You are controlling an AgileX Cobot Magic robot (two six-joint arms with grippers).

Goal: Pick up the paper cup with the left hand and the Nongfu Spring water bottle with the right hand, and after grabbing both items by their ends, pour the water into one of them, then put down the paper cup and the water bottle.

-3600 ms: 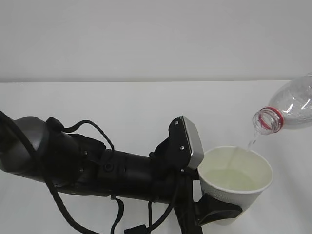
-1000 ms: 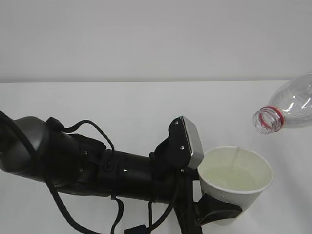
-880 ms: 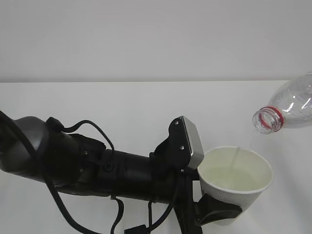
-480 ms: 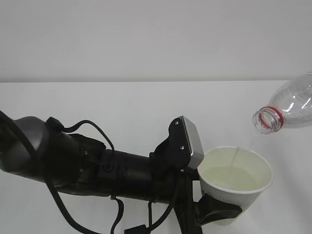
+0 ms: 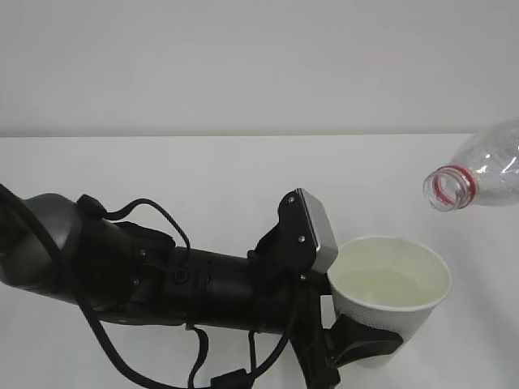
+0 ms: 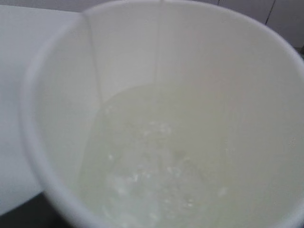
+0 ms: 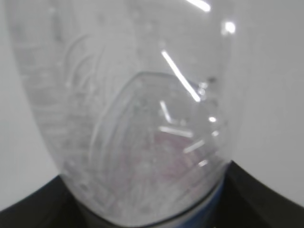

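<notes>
1. Black claw of the left hand clamps the base of the paper cup at lower right, water pooled inside.
2. Upper right, the Nongfu Spring water bottle hangs tilted, uncapped mouth toward the cup, apart from it.
3. Right hand grips the bottle's far end above the white table.
</notes>
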